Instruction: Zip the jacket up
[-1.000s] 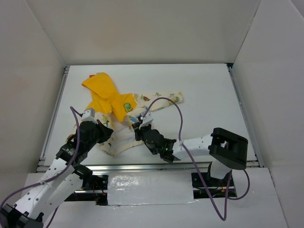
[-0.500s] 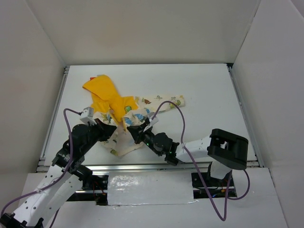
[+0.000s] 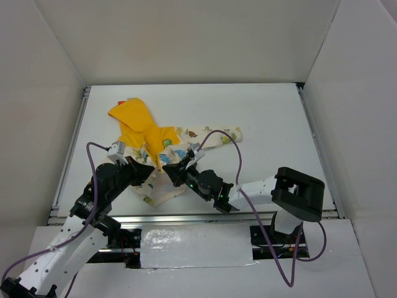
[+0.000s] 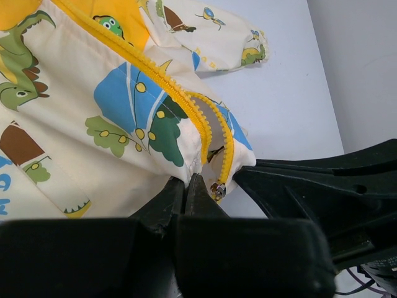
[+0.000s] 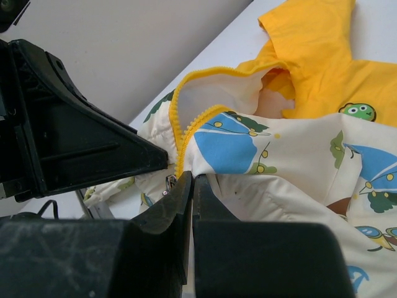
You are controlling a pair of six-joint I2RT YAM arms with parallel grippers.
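The jacket point(image 3: 162, 139) is lying left of centre in the top view, its yellow hood point(image 3: 131, 117) pointing to the upper left and its hem down by the arms, where both grippers are meeting. The zipper point(image 4: 186, 105) is running away from them toward the hood, its slider point(image 4: 217, 190) sitting low, just beside the left gripper point(image 4: 188, 185), which is pinching the hem edge with jaws tight together. The right gripper point(image 5: 191, 181) is clamping the cloth alongside, equally closed; which arm is nearer the slider is too close to call.
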